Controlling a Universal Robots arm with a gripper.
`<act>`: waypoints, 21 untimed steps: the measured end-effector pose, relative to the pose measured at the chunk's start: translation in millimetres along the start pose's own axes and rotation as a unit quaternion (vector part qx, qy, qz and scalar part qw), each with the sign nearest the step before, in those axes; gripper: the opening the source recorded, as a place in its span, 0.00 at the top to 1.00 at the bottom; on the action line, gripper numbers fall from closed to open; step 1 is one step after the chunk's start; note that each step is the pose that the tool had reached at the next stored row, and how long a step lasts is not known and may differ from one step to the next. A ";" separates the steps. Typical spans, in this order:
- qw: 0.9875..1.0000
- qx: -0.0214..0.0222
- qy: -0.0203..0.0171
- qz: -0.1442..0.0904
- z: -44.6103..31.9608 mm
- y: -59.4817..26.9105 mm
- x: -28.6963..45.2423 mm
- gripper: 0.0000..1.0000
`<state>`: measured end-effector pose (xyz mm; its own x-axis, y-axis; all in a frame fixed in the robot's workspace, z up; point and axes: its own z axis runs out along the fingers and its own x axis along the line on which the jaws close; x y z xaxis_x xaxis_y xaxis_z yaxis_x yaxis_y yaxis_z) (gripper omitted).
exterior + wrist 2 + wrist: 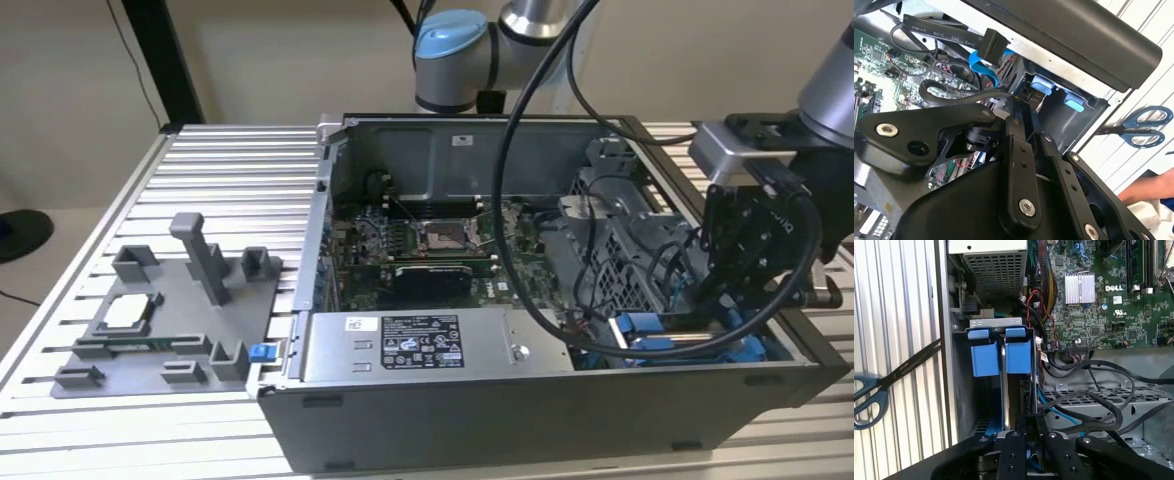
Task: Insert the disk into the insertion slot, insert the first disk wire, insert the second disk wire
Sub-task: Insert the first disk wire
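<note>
Gripper (pixel 1022 422) holds wire plug at disk (pixel 1004 390) in slot (pixel 961 390)
Jaws, drawn nearly together, appear to pinch the disk wire's plug at the end of the disk, which sits between the blue tabs (pixel 985 359) that guide it.

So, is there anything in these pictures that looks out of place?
Yes: blue-handled scissors lie on the ribbed table right beside the computer case, blades pointing at its wall. A loose cutting tool there looks misplaced.
</note>
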<state>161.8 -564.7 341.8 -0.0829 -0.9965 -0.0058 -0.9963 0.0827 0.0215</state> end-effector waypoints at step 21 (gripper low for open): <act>1.000 0.000 0.000 0.000 9.4 -0.3 0.0 1.00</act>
<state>161.9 -564.7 332.3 -0.0830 -0.9965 -0.0057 -0.9963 0.0829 0.0215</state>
